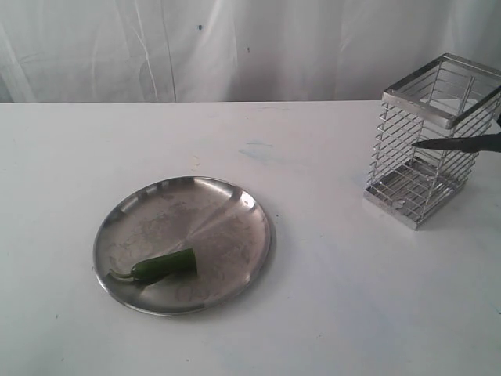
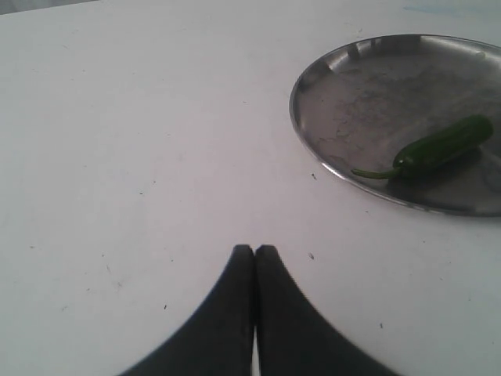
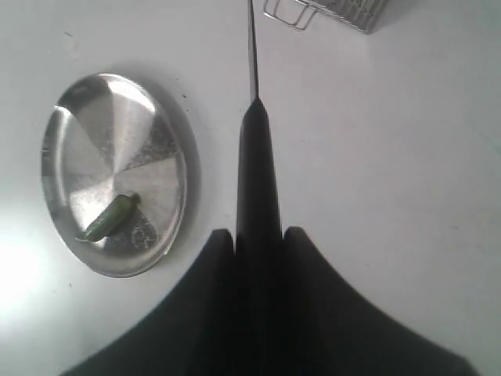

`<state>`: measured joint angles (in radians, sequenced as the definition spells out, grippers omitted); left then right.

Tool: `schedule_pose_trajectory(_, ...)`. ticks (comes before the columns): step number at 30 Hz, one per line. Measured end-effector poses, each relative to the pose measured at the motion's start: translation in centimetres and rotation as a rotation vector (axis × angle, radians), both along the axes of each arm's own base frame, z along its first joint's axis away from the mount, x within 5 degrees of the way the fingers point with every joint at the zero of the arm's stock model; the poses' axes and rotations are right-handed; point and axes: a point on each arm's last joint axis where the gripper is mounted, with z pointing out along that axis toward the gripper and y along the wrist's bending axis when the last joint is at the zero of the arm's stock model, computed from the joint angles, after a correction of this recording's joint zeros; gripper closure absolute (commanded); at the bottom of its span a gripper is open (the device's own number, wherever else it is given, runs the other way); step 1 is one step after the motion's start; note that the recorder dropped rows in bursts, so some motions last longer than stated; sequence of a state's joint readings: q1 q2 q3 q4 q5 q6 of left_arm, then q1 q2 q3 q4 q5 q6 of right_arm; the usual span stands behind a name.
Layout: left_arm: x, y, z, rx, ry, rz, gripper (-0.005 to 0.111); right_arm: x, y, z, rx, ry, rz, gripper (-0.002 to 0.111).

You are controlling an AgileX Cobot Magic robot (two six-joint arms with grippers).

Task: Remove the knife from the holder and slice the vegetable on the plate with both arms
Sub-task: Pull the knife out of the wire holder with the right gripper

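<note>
A dark green chili pepper (image 1: 163,266) lies on the near left part of the round steel plate (image 1: 227,204). The wire holder (image 1: 427,141) stands at the right of the table, with nothing in it. The knife (image 1: 458,143) hangs level in front of it, blade pointing left, held from beyond the right edge. In the right wrist view my right gripper (image 3: 259,235) is shut on the knife's black handle (image 3: 257,172), and the thin blade (image 3: 252,47) points toward the holder's base (image 3: 329,12). My left gripper (image 2: 254,251) is shut on nothing over bare table, short of the plate (image 2: 344,86) and pepper (image 2: 438,146).
A white tabletop (image 1: 329,298) carries everything, with a pale cloth backdrop (image 1: 235,47) behind it. A faint bluish stain (image 1: 262,150) marks the table between plate and holder.
</note>
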<state>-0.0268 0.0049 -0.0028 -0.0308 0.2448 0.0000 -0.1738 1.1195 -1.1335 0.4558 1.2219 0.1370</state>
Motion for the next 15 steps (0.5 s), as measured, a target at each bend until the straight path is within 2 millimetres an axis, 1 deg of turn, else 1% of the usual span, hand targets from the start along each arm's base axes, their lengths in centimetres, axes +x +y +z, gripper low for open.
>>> schedule_pose_trajectory(3, 0.0, 0.0, 0.0, 0.000, 0.000, 0.000, 0.107, -1.7, 0.5, 1.2, 0.009, -0.059, -0.002, 0.108)
schedule_pose_trajectory(7, 0.0, 0.0, 0.0, 0.000, 0.000, 0.000, 0.107, -3.9, 1.2, 2.0, 0.042, -0.123, 0.000, 0.108)
schedule_pose_trajectory(9, 0.0, 0.0, 0.0, 0.000, 0.000, 0.000, 0.107, -5.9, 1.6, 2.4, 0.047, -0.184, 0.002, 0.108)
schedule_pose_trajectory(10, 0.0, 0.0, 0.0, 0.000, 0.000, 0.000, 0.107, -7.2, 1.9, 2.7, 0.045, -0.243, 0.000, 0.108)
schedule_pose_trajectory(12, 0.0, 0.0, 0.0, 0.000, 0.000, 0.000, 0.107, -9.9, 2.4, 3.3, 0.027, -0.410, -0.007, 0.108)
schedule_pose_trajectory(15, 0.0, 0.0, 0.0, 0.000, 0.000, 0.000, 0.107, -13.5, 2.9, 2.8, -0.009, -0.646, 0.014, 0.108)
